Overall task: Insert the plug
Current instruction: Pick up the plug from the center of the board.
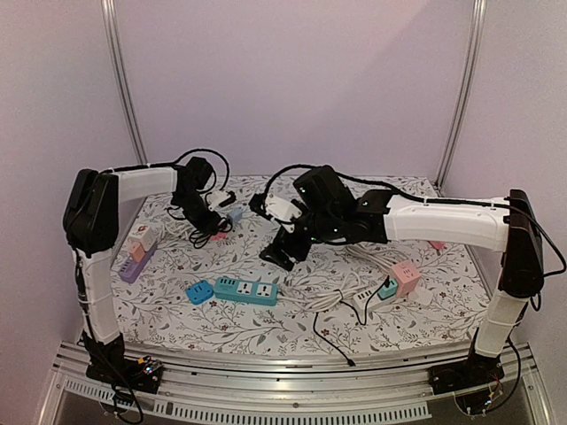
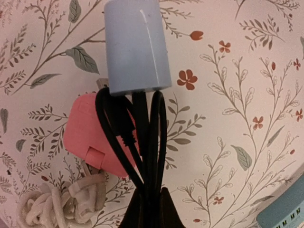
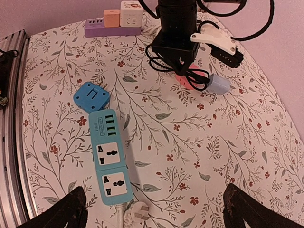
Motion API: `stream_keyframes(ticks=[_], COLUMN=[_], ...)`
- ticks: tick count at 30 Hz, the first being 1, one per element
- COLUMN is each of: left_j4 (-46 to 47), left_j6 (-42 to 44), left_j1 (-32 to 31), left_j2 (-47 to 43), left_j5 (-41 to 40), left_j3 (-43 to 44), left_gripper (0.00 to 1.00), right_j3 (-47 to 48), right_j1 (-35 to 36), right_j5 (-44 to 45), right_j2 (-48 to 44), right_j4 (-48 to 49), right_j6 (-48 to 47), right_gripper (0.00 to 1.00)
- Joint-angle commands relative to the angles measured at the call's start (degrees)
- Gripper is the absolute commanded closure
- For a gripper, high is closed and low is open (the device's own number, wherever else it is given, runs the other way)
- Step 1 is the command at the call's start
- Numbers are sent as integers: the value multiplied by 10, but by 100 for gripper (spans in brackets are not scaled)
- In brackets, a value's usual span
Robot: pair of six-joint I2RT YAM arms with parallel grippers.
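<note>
The plug [image 2: 137, 47] is a light blue block with a looped black cable [image 2: 124, 130]. It lies on the flowered cloth, beside a pink adapter [image 2: 90, 137]. My left gripper [image 2: 151, 206] is shut on the strands of that cable just behind the plug. From above, the left gripper [image 1: 209, 218] sits at the back left with the plug [image 1: 234, 214] beside it. My right gripper [image 3: 154, 211] hangs open above the cloth, nothing between its fingers, near the right end of the teal power strip [image 3: 108, 156]. In the top view the right gripper [image 1: 283, 250] hovers mid-table.
A blue cube adapter [image 1: 199, 292] lies left of the teal strip [image 1: 248, 289]. A purple strip [image 1: 135, 264] carrying orange and white cubes is at the left edge. A pink cube [image 1: 407, 278] and coiled white cable [image 1: 341, 297] lie to the right.
</note>
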Motion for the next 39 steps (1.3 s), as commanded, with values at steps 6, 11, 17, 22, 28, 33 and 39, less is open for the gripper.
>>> stream_keyframes(ticks=[6,11,17,22,28,33,39], left_j4=[-118,-245,-360,-393,-416,-423,-424], left_j6=[109,207,212,205,199,198,199], left_j1=[-40,-83,-130,-168,-184,-194,-201], left_j2=[-208,-293,-327,-349,-363,-367,-365], left_j5=[93,157,145,150,158,155,150], left_j3=[-77,-109,-95,-81,-70,-68,-68], left_gripper=[100,100,100,100,100,100,100], right_j3=[-65,-141,-163,-148,-134,-118,-118], right_j1=[0,0,0,0,-1,-1,-1], right_j5=[-6,-54,-68,-151,-252,-287,-296], right_j2=[-64,-112,-110,-75,-35,-8,5], right_j4=[25,130,197,210,249,278,304], right_j6=[-56,-129,-134,-124,-96,-63,-41], right_gripper=[1,1,1,1,10,23,50])
